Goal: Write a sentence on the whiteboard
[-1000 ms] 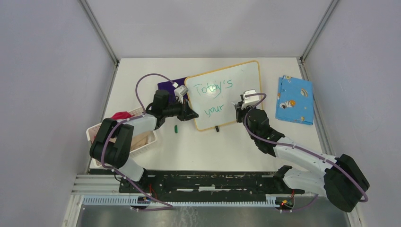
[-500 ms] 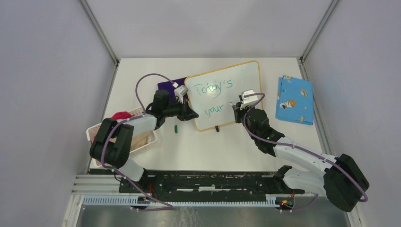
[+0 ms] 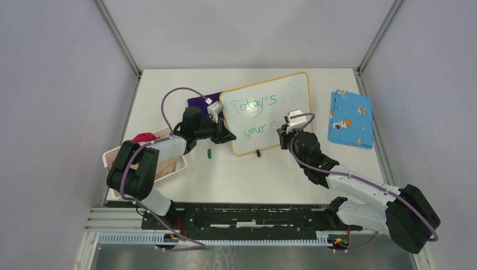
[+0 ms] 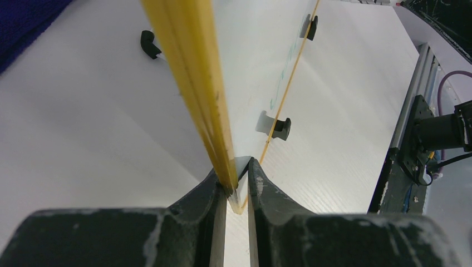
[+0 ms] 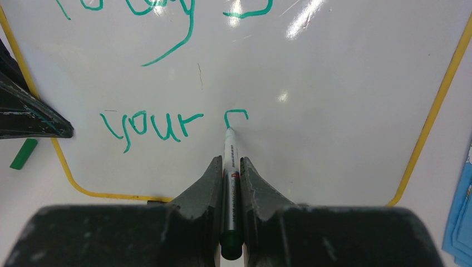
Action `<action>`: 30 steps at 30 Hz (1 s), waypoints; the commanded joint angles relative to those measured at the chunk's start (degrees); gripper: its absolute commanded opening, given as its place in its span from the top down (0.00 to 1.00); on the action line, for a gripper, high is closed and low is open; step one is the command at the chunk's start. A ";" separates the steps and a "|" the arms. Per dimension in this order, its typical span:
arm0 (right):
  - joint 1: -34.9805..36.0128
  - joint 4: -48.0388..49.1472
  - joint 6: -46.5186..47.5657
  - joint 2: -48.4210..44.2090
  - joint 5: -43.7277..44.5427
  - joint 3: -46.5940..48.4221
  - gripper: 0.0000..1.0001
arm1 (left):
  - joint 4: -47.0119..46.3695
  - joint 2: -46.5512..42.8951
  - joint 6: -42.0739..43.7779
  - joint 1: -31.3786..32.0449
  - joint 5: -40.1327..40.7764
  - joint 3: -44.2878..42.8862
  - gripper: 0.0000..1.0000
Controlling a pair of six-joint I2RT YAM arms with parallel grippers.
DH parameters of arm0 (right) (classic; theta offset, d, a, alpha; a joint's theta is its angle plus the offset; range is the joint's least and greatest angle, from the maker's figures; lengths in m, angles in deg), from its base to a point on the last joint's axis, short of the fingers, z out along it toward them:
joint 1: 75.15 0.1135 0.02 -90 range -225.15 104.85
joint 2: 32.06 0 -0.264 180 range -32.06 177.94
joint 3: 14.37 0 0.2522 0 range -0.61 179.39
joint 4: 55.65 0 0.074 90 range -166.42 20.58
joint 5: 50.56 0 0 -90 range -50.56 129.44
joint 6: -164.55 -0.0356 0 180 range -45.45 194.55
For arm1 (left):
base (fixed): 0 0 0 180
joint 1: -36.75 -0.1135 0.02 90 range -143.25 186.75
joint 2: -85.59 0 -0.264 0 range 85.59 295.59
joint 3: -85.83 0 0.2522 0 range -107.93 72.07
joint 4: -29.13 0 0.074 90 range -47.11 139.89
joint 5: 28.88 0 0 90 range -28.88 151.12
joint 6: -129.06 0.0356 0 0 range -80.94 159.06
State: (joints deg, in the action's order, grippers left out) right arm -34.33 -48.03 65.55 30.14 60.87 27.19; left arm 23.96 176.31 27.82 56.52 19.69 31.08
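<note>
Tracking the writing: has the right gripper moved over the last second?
Yes: the right gripper, holding the marker, shifted slightly toward the near edge of the whiteboard.

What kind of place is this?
Probably a robot lab test booth: plain grey walls close in a white table with a whiteboard, and a left arm and right arm are bolted to a metal rail.

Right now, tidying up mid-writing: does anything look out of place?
A small green cap, likely off the marker, lies loose on the table beside the whiteboard, at its near-left corner. The board also sits skewed.
</note>
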 commanded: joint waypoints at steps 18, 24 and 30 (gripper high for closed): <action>-0.20 -0.69 1.27 -1.45 4.23 1.84 1.00 | 3.21 0.48 6.94 1.27 5.73 -0.47 0.98; -0.19 -0.73 1.51 -2.53 3.85 3.52 1.00 | 3.22 0.49 6.98 1.25 5.72 -0.44 0.98; -0.18 -1.00 2.65 -2.80 3.95 6.25 1.00 | 3.21 0.43 6.94 1.27 5.70 -0.46 0.98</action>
State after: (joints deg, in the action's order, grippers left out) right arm -34.36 -51.13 66.93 28.63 63.71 29.35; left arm 24.15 176.29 27.82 56.76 20.13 30.99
